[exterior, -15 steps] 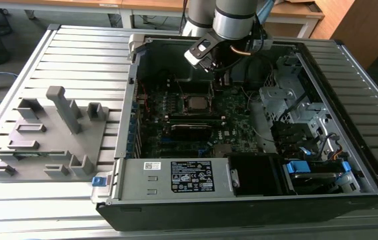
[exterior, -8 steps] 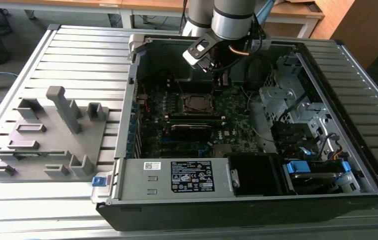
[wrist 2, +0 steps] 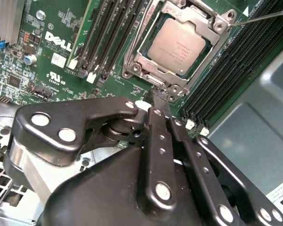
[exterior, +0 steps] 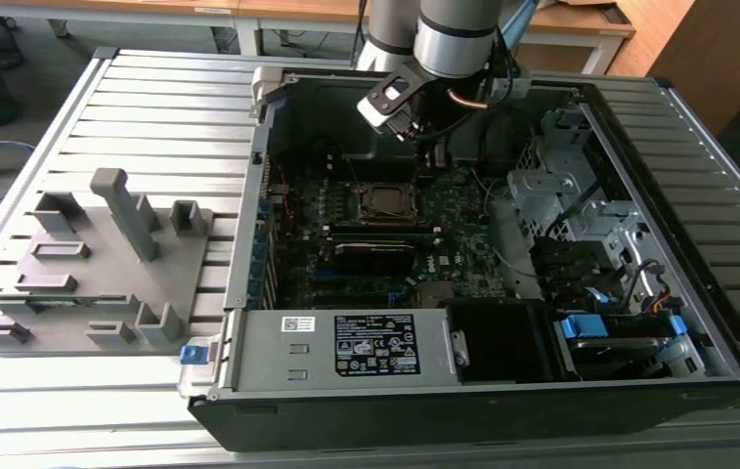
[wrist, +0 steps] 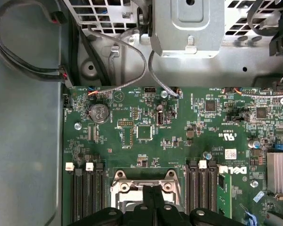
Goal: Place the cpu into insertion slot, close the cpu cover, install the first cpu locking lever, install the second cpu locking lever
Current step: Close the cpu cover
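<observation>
Already your cpu (wrist 2: 179, 44) sits in the insertion slot (exterior: 383, 203), with the cpu cover (wrist 2: 216, 29) down over its edges. Your gripper (wrist 2: 158, 96), fingers pinched together and empty, hangs just beside the slot; one locking lever (wrist 2: 266, 15) looks unlatched, so I judge the levers not yet done

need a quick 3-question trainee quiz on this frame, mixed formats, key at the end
1. True or false: the cpu lies on the green board, framed by the cpu cover.
2. Fill in: the grey fixture plate lies on the exterior view's ___ of the computer case.
3. The pincer has its tip: A) over the grey fixture plate, B) by the cpu cover's edge, C) outside the computer case.
Key: 1 true; 2 left; 3 B.
</observation>
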Available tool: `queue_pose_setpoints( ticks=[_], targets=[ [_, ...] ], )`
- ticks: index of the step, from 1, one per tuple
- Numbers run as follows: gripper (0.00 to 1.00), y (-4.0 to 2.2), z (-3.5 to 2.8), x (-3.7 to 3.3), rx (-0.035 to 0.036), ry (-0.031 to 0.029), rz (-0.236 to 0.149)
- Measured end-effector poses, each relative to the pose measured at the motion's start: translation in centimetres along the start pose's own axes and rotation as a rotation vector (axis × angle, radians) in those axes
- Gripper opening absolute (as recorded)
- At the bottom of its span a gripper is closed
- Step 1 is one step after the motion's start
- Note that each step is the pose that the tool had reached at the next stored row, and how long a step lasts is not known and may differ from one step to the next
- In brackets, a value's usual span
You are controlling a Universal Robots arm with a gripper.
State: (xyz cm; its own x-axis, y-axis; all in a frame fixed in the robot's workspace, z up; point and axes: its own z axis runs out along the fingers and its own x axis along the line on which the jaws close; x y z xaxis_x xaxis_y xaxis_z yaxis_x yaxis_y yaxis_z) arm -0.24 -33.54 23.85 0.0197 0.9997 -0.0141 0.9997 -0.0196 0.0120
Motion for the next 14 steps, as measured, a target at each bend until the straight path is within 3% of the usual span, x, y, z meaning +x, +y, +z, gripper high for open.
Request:
queue_pose_setpoints(
  ticks=[2,4,10,14],
  targets=[
    [0.11,0.0,0.05,0.01,0.0088,0.0003,0.0],
    [0.11,0.0,0.1,0.0,0.025,-0.0003,0.0],
    [0.11,-0.06,0.11,0.0,0.0252,-0.0003,0.0],
    [0.11,-0.86,0.24,-0.01,0.0182,-0.0002,0.0]
  ],
)
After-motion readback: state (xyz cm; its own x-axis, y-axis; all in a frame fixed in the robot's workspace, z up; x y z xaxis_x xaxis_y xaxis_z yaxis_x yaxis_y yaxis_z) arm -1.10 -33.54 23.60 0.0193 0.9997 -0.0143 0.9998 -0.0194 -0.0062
